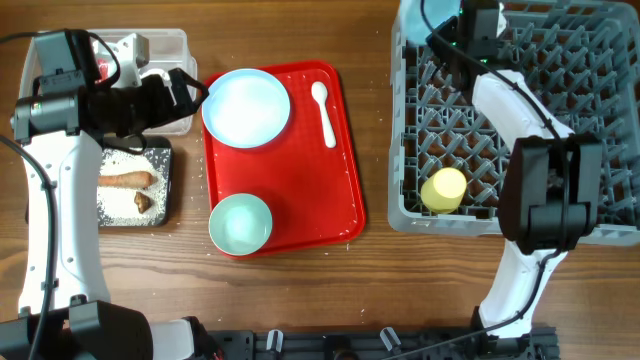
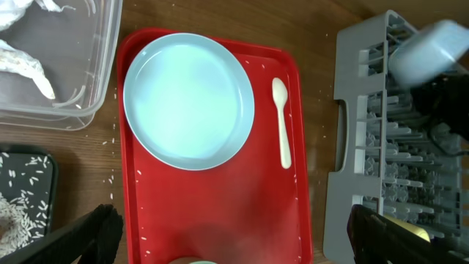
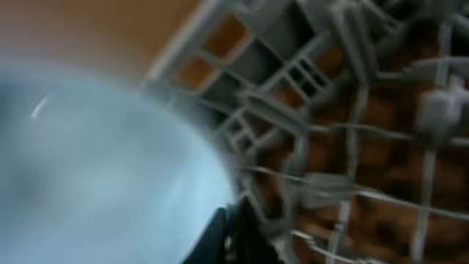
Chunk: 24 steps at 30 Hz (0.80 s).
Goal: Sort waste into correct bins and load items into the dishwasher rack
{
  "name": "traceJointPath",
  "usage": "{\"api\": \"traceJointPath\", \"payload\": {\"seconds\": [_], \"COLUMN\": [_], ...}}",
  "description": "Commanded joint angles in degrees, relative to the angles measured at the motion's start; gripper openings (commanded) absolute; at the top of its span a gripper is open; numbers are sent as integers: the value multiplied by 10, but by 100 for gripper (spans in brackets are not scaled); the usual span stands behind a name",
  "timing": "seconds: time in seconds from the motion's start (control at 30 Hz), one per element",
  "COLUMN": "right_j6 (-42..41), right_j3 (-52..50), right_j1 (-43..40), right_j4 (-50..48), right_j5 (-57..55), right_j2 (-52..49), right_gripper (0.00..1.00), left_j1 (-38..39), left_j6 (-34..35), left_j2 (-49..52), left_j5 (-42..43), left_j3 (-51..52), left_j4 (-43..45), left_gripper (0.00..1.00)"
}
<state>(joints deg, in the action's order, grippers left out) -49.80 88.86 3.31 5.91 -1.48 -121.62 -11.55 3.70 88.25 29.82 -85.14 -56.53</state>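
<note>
My left gripper (image 1: 188, 90) is open and empty, between the clear tub (image 1: 170, 42) and the light blue plate (image 1: 247, 107); its wide-spread fingers (image 2: 234, 248) frame the left wrist view. The plate (image 2: 188, 100), the white spoon (image 1: 325, 112) (image 2: 281, 132) and the pale green bowl (image 1: 240, 224) lie on the red tray (image 1: 300, 190). My right gripper (image 1: 468, 28) is shut on the light blue bowl (image 1: 437, 12) (image 3: 95, 161) at the far left corner of the grey rack (image 1: 530, 130). The yellow cup (image 1: 444, 190) lies in the rack.
The black tray (image 1: 165, 185) holds rice, the carrot-like stick (image 1: 128, 180) and the brown lump (image 1: 143, 202). The clear tub holds the wrapper (image 1: 125, 50) and white paper (image 2: 22, 62). Loose rice grains dot the red tray and the table beside it.
</note>
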Motion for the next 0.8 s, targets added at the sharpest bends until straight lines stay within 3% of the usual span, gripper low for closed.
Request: {"api": "traceJointPath", "payload": {"seconds": [0.0, 0.27, 0.33, 0.4, 0.47, 0.6, 0.77], "right_j6": [24, 111, 180, 233, 245, 242, 245], "right_j3": [-1, 0, 0, 0, 0, 0, 0], "right_j1": [0, 0, 0, -8, -30, -93, -95], "right_j4": [5, 7, 12, 48, 70, 78, 116], "right_j5": [18, 52, 102, 153, 208, 353, 375], "right_j2": [6, 59, 66, 68, 69, 69, 69], "right_gripper": [4, 4, 17, 43, 57, 60, 59], "left_j1": [-3, -3, -3, -3, -3, -3, -3], "left_j6": [-3, -3, -3, -3, -3, -3, -3], "left_j2": [0, 0, 0, 0, 0, 0, 0], "left_j5": [1, 1, 1, 1, 1, 1, 1], "left_j3": [-4, -4, -4, -4, -4, -4, -4], "left_j4": [1, 1, 1, 1, 1, 1, 1], "left_gripper": [100, 100, 100, 100, 100, 100, 100]}}
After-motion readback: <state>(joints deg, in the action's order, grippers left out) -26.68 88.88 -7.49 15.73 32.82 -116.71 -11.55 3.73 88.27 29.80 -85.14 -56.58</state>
